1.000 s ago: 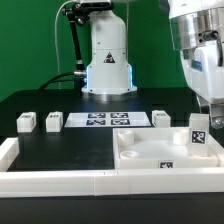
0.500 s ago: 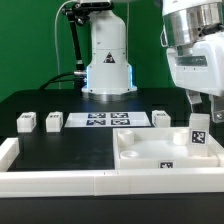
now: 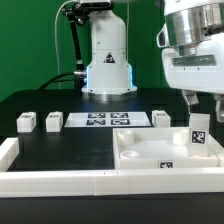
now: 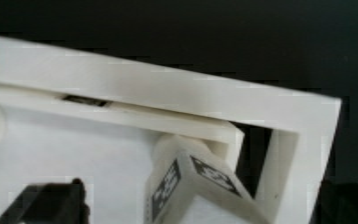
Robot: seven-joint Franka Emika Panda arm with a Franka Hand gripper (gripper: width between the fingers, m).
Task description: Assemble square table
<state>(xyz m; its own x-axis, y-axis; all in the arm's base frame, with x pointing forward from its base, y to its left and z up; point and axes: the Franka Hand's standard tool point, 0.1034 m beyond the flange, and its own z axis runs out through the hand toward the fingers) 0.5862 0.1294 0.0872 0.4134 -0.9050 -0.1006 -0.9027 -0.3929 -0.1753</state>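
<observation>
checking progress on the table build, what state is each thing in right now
gripper: open, empty, hanging over the standing leg
tabletop: lying flat, rim up
standing leg: upright at the tabletop's corner, not gripped
loose leg one: on the black table, unattached
loose leg two: same
loose leg three: same
</observation>
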